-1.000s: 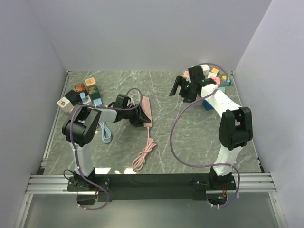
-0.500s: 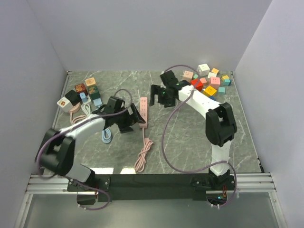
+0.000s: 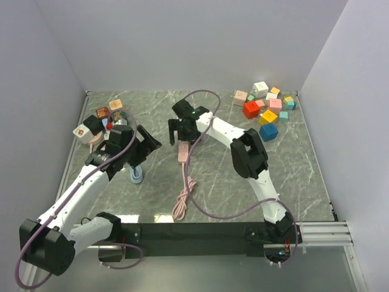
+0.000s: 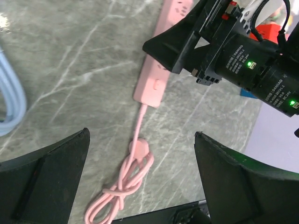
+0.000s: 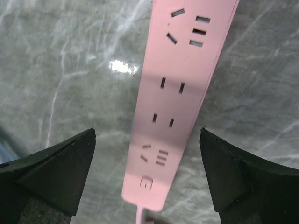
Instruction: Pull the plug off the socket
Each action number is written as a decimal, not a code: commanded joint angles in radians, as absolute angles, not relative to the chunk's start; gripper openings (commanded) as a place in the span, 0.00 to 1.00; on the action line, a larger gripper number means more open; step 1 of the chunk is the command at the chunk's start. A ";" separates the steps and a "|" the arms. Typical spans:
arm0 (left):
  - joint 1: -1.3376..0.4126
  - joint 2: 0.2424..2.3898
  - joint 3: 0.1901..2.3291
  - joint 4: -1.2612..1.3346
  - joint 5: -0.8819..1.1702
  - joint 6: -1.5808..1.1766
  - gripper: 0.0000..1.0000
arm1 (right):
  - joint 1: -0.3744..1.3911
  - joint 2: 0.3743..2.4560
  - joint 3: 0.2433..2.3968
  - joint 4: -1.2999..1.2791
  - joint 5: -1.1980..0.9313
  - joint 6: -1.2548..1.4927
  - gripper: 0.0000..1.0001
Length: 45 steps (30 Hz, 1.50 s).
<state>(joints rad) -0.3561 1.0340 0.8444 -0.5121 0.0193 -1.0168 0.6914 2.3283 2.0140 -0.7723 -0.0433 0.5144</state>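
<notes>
Hovering right claw [image 3: 182, 129] and left claw [image 3: 144, 147] wide, empty, we think the pink strip [image 5: 180, 93] mid-desk [image 3: 292, 170] is light, slidey; hold its sides.

Grey-green marbled table [image 3: 292, 170]. Lying on it: pink power strip [image 3: 182, 153] at centre; pink cord [image 3: 182, 201] coiled toward near edge; light-blue cable [image 3: 137, 174]; left block cluster [image 3: 100, 118]; right block cluster [image 3: 267, 106].

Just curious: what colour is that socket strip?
Pink socket strip, clearest in the right wrist view.
</notes>
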 commanded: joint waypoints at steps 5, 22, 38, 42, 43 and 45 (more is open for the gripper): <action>-0.339 0.999 0.799 -0.546 0.008 -1.026 0.99 | 0.649 2.266 1.782 -0.792 0.046 0.613 0.18; -0.311 1.118 0.815 -0.440 0.186 -0.920 0.99 | -0.010 1.551 0.792 -0.643 0.104 0.968 0.00; -0.310 1.183 0.790 -0.365 0.270 -0.910 0.98 | -0.663 1.311 0.672 -0.716 0.143 0.839 0.34; -0.310 1.196 0.830 -0.385 0.247 -0.896 0.99 | -0.663 1.293 0.702 -0.725 0.061 0.793 0.73; -0.308 1.204 0.842 -0.394 0.238 -0.888 0.99 | -0.663 1.275 0.721 -0.741 0.058 0.782 0.77; -0.307 1.207 0.877 -0.408 0.212 -0.876 0.99 | -0.663 1.209 0.744 -0.768 0.063 0.770 0.92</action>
